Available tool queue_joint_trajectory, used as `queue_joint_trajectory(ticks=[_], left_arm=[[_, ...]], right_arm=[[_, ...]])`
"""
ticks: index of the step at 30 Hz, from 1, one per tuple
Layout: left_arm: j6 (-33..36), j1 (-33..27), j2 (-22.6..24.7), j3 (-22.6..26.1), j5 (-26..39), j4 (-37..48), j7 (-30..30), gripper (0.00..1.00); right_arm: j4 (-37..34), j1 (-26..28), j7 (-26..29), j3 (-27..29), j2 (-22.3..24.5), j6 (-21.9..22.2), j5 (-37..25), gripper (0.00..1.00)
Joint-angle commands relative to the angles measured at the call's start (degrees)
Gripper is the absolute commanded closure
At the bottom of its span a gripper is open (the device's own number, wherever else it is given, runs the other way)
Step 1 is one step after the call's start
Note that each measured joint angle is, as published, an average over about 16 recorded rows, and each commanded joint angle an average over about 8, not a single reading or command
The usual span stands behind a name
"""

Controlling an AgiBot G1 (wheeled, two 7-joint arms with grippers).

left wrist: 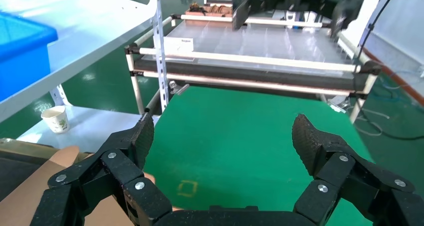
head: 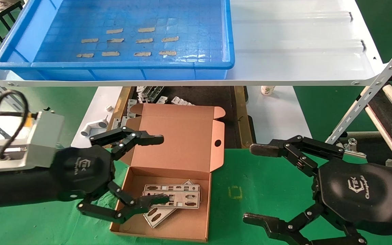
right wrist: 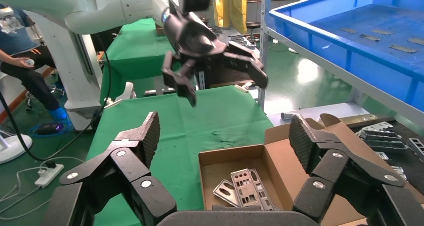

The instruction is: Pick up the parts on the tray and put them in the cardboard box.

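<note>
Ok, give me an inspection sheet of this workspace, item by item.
Surface: green mat under a white shelf.
Job's things: blue tray on the shelf holds only tape strips, no parts; cardboard box lies open on the mat with silver plates stacked inside.
Clutter: grey brackets and a white fitting behind the box; paper cup beneath the shelf.
Grippers: left pincer open above the box; right pincer open over the mat, empty.
Cables: black loop on the left wrist.
Surroundings: roller rack, green floor.
</note>
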Motion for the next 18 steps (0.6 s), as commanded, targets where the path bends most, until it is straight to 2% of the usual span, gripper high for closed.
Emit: queue_joint_trajectory(ticks=[1,11,18], left_arm=[[-0.1,1.2,-1.0,-1.3,-0.8,-2.2,-1.5,0.00],[-0.6,6.7,-5.6,-7.6,-4.3,-12.4,-8.6,0.00],[-0.7,8.3,-7.0,-9.4,-5.4,-15.4,-10.1,0.00]], right_arm=[[0.0,0.0,0.0,0.0,0.0,0.0,0.0,0.00],[0.0,0.0,0.0,0.0,0.0,0.0,0.0,0.00],[0.0,0.0,0.0,0.0,0.0,0.0,0.0,0.00]])
